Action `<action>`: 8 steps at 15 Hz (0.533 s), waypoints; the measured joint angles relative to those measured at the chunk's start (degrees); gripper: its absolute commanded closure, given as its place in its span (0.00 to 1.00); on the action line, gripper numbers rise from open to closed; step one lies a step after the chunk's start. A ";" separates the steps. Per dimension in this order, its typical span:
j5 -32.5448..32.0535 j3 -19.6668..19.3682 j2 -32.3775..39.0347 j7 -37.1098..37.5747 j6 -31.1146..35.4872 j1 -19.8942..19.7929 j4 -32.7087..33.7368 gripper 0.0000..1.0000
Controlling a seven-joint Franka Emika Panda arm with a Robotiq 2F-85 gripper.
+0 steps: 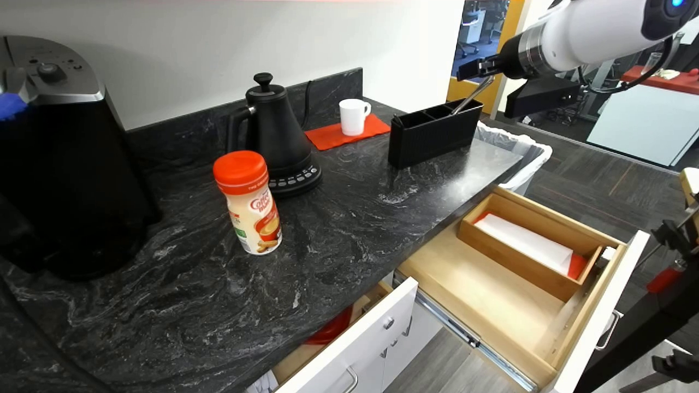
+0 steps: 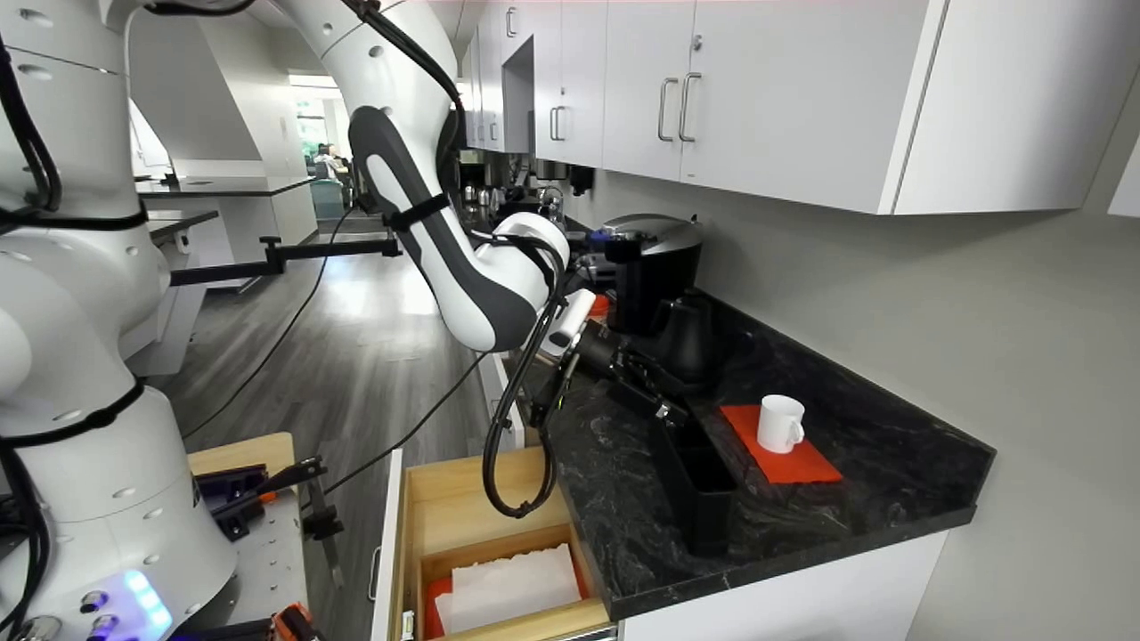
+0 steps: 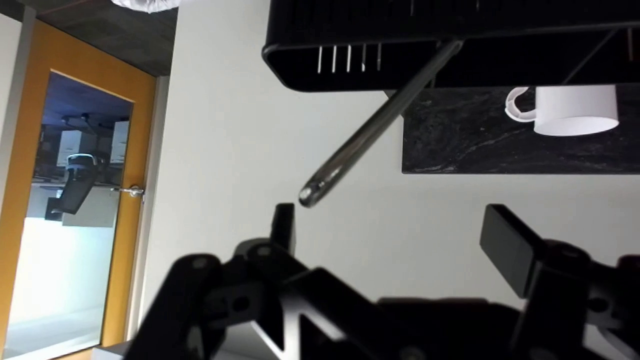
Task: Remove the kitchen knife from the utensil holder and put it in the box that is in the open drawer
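1. My gripper (image 3: 397,240) gapes wide, empty.
2. The knife (image 3: 382,121), presumably, leans in the utensil holder (image 1: 434,139), blade hidden.
3. Closing now could knock its handle, too far left in the wrist view.

Knife handle (image 3: 380,121) — glossy metal, black utensil holder (image 1: 513,260)
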 measured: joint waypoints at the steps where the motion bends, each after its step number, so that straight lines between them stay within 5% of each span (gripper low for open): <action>1: 0.16 1.06 0.00 0.00 0.00 -1.06 0.10 0.44; 2: 0.27 1.77 0.00 -0.01 -0.01 -1.97 0.10 0.11; 8: 2.11 -0.43 0.83 -0.95 -1.09 -1.62 -1.50 0.00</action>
